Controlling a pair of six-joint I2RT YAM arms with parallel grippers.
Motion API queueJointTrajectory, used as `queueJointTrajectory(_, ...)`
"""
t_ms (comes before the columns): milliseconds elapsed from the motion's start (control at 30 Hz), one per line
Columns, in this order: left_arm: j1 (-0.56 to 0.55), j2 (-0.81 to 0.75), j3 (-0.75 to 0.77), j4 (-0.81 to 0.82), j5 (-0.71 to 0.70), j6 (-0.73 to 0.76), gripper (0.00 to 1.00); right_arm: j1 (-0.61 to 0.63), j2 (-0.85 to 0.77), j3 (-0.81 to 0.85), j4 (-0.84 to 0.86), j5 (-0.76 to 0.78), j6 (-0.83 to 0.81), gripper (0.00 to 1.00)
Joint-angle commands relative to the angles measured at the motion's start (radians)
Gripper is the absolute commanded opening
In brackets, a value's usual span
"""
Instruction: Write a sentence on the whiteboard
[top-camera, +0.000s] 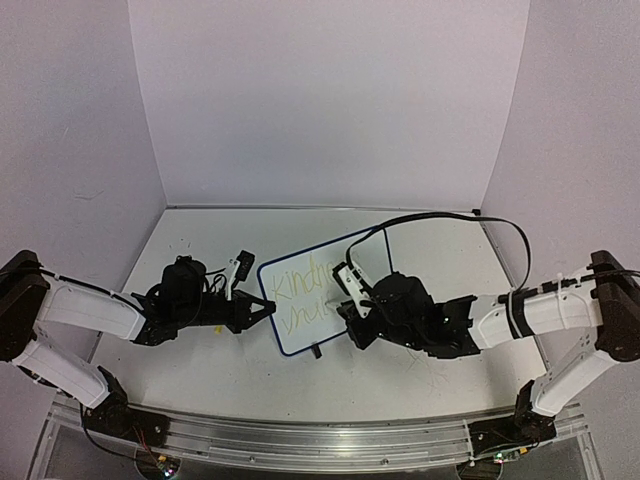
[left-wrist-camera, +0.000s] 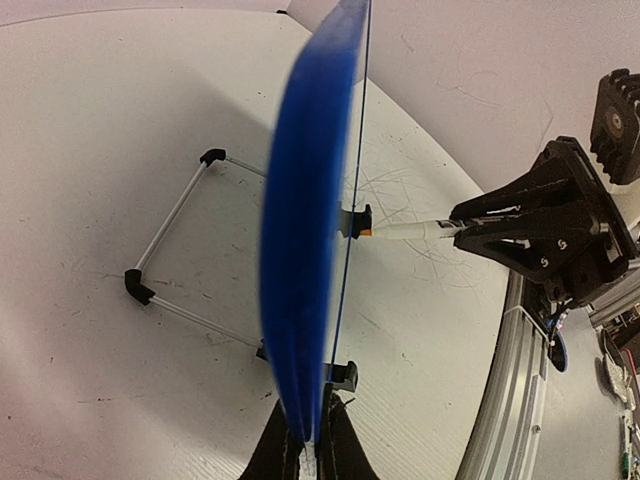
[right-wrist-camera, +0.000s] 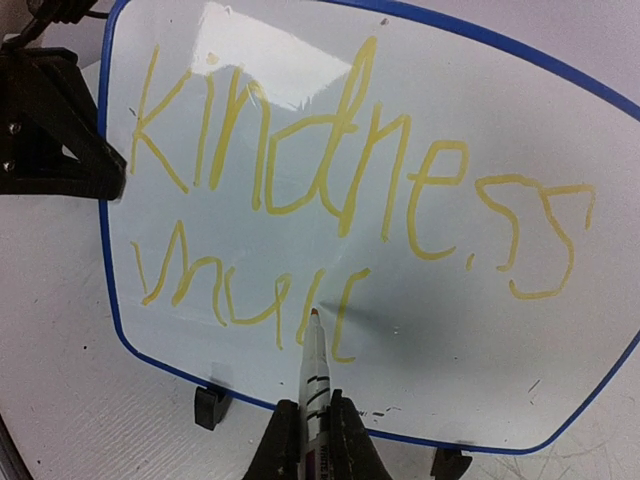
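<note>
As seen from above, whiteboard: standing near the middle of the table, between the two arms, written face toward the right arm; thin dark-blue frame, rounded corners.
Stand: wire loop with black corner caps, lying on the table behind the board; black feet under the bottom edge.
Sentence: yellow-green handwriting in two slanted lines on the whiteboard; "Kindness" across the top, "mul" and two further strokes below, filling only the left part of the second line.
Left fingers: closed on the left edge of the whiteboard, one on each face, gripping about halfway up.
Right fingers: drawn in narrow around the marker, holding it by the barrel.
Marker: white barrel with black bands, pointing away from the right fingers at the written face; tip at the second line, between the last two strokes; touching or just off the surface, cannot tell which.
Table: white, scuffed with grey scratches, thickest on the right arm's side of the board.
Cable: black, arching over the far right of the table down toward the right arm.
</note>
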Motion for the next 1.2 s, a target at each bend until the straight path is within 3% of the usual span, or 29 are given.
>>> queueJointTrajectory(0, 0.004, -0.011, 0.007, -0.076, -0.060, 0.041, 0.00, 0.003, 0.027, 0.041, 0.045, 0.020, -0.004, 0.00)
queueJointTrajectory(400, 0.003, -0.023, -0.002, -0.080, -0.065, 0.040, 0.00, 0.002, 0.002, 0.041, -0.034, 0.216, 0.039, 0.00)
queueJointTrajectory(600, 0.003, -0.011, 0.003, -0.081, -0.064, 0.038, 0.00, 0.001, -0.143, -0.026, 0.031, 0.042, 0.030, 0.00)
queueJointTrajectory(700, 0.003, -0.009, 0.007, -0.080, -0.061, 0.037, 0.00, -0.024, -0.102, -0.001, 0.027, 0.008, 0.025, 0.00)
queueJointTrajectory(1167, 0.003, -0.017, 0.006, -0.081, -0.062, 0.037, 0.00, -0.030, -0.019, 0.045, 0.024, 0.062, 0.012, 0.00)
